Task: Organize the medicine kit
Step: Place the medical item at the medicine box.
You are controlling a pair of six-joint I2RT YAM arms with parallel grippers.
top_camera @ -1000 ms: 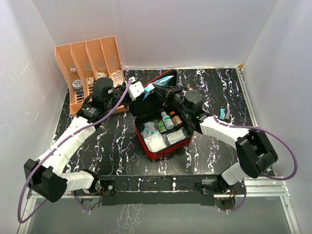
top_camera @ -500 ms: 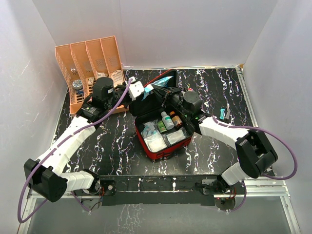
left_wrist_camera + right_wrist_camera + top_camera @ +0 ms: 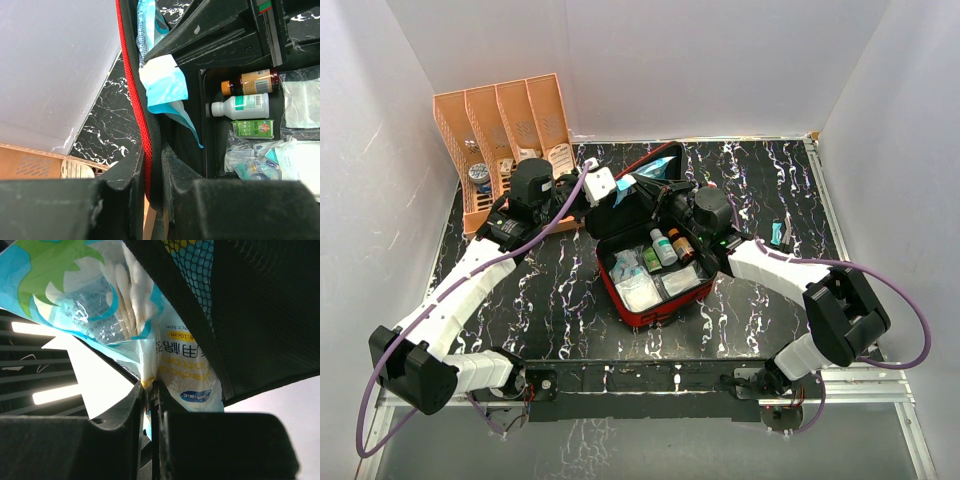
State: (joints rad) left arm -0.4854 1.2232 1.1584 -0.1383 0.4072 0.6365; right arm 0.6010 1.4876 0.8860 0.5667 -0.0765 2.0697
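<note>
The red medicine kit (image 3: 638,312) lies open mid-table, holding bottles (image 3: 663,247), a green box and clear pouches. Its black-lined lid (image 3: 620,205) stands upright. My left gripper (image 3: 603,190) is shut on the lid's red edge (image 3: 134,100), one finger on each side of it. My right gripper (image 3: 665,195) is shut on a blue and white cotton-swab packet (image 3: 105,300) and holds it against the lid's mesh pocket (image 3: 197,275). The packet (image 3: 162,85) also shows in the left wrist view, beside the lid. The bottles (image 3: 245,95) lie below it in the tray.
The orange slotted rack (image 3: 505,125) with small items stands at the back left, close behind my left wrist. A small teal item (image 3: 780,233) lies on the marbled table at the right. White walls close in the left, back and right sides.
My right gripper has edged slightly left toward the lid with the packet. The left arm and the lid have not moved.
</note>
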